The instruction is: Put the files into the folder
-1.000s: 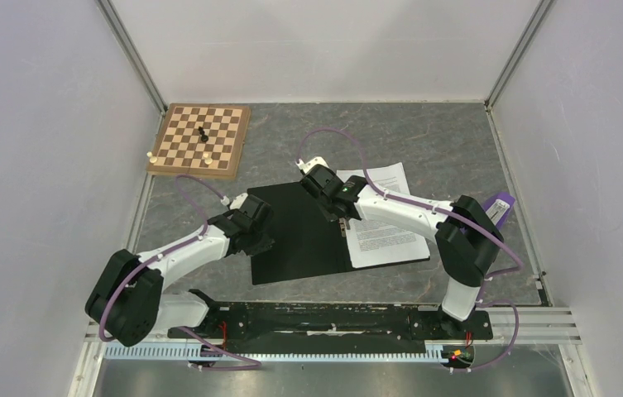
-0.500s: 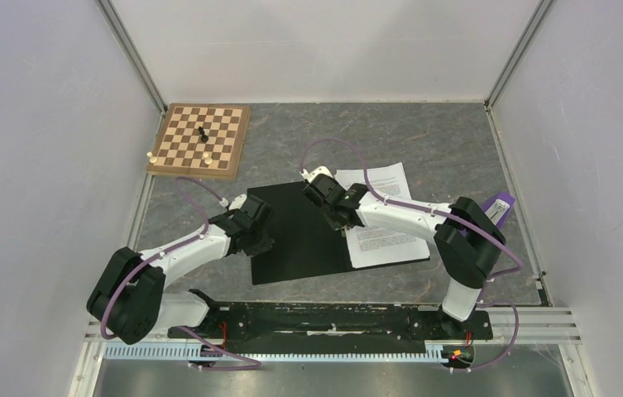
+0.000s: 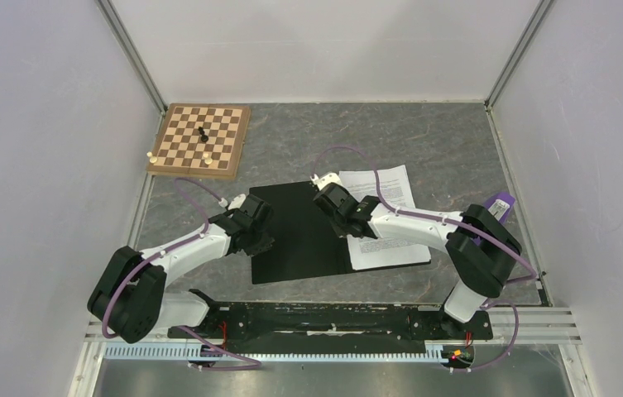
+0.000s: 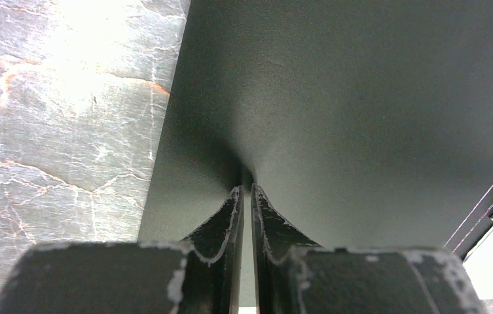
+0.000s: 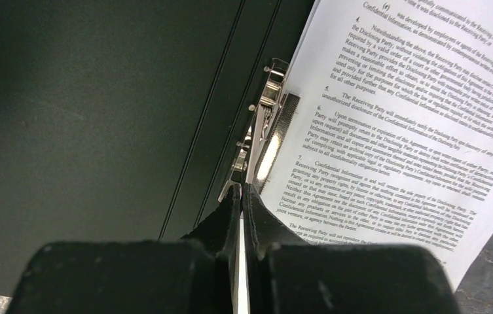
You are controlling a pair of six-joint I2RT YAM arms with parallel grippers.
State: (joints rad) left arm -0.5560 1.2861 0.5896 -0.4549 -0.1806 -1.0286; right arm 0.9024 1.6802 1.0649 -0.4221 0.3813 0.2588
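The folder [image 3: 295,240] lies open in mid-table, black inner faces up; its teal cover is hidden. The files [image 3: 390,217], white printed sheets, lie on its right half beside the metal clip [image 5: 264,121] at the spine. My left gripper [image 3: 261,238] is shut, tips pressed on the left black flap [image 4: 361,98] near its left edge, as the left wrist view [image 4: 247,188] shows. My right gripper [image 3: 349,227] is shut, tips at the near end of the clip on the sheets' [image 5: 401,111] left edge, as the right wrist view [image 5: 241,190] shows.
A wooden chessboard [image 3: 200,139] with a few pieces sits at the back left. A purple object [image 3: 499,204] lies at the right, partly behind my right arm. Grey marbled tabletop [image 3: 440,141] surrounds the folder, with white walls on three sides.
My right gripper has slid right and nearer along the folder's spine, and its arm swung right. The left gripper has stayed pressed on the left flap.
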